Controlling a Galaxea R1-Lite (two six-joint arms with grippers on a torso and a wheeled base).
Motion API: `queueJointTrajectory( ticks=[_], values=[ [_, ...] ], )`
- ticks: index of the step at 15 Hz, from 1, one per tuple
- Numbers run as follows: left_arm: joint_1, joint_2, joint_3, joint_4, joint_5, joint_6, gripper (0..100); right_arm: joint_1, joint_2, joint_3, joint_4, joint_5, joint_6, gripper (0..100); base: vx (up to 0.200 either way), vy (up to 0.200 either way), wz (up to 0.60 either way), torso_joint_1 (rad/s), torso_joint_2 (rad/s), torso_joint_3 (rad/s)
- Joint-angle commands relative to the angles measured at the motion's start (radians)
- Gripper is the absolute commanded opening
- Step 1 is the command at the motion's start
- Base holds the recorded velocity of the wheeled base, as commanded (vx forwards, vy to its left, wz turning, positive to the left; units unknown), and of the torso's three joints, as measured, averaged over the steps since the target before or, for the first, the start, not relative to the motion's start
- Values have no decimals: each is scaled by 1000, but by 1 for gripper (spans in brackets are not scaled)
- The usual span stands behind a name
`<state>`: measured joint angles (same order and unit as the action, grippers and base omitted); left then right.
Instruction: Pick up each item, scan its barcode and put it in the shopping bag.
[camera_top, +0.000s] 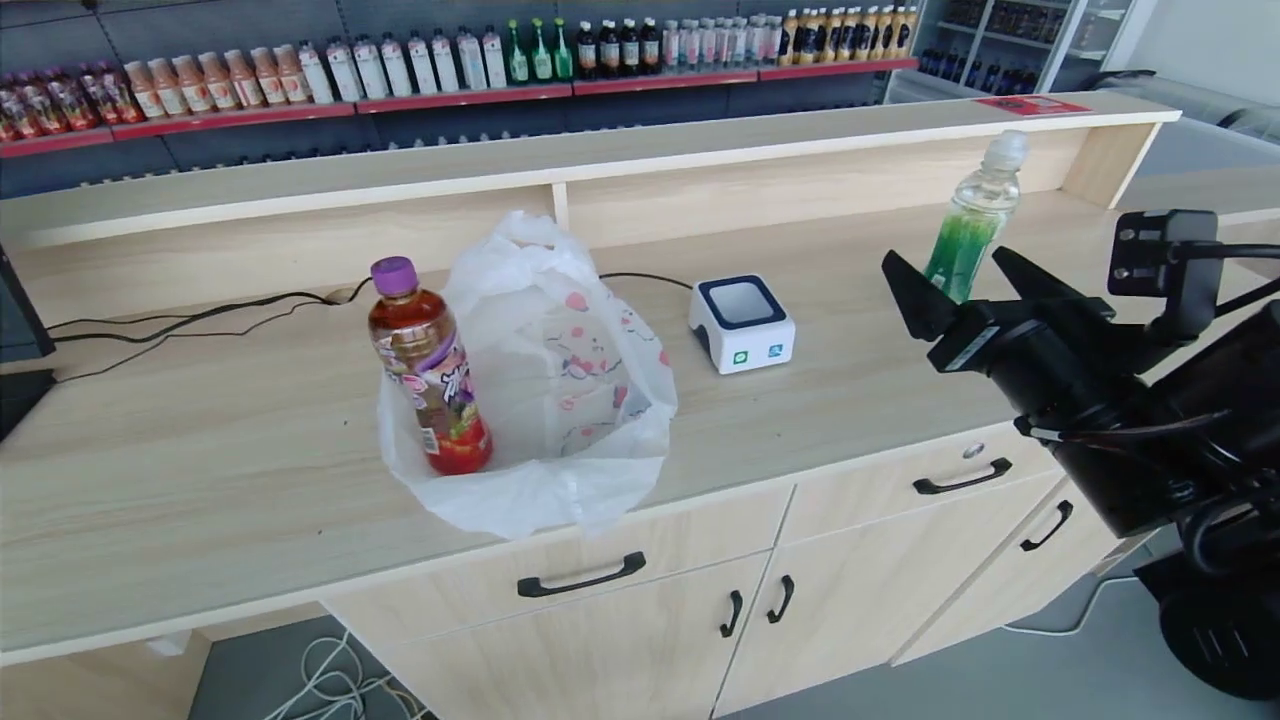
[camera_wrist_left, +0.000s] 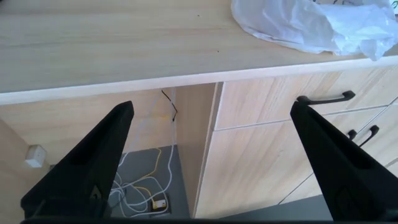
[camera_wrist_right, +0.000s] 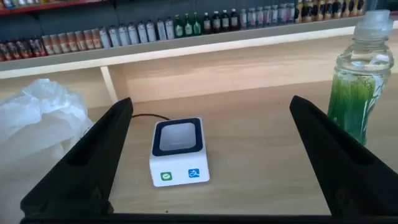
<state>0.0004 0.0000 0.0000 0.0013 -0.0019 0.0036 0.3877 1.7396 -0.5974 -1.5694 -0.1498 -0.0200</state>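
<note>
On the counter, head view: green bottle (camera_top: 970, 225) stands upright just beyond the right gripper (camera_top: 947, 270), the nearer arm.
Right wrist view: right gripper (camera_wrist_right: 210, 102) spread wide; green bottle (camera_wrist_right: 357, 93) off-centre by one finger, scanner (camera_wrist_right: 178, 152) ahead; clear plastic, white cap.
Left wrist view: left gripper (camera_wrist_left: 211, 106) spread wide, near the shopping bag (camera_wrist_left: 311, 25).

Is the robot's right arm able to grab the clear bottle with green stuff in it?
Probably yes: the right gripper is open, and the clear plastic bottle with the green label stands upright close ahead, nothing between them.
</note>
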Motion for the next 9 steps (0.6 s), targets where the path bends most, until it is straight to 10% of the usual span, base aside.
queueJointTrajectory(
  ticks=[1, 9],
  values=[
    [0, 0, 0, 0, 0, 1, 100, 11, 12, 19, -1, 12, -12, 100, 0, -200, 0, 2, 2, 2],
    [0, 0, -2, 0, 0, -2, 100, 73, 25, 25, -1, 39, -34, 100, 0, -200, 0, 4, 5, 2]
  ],
)
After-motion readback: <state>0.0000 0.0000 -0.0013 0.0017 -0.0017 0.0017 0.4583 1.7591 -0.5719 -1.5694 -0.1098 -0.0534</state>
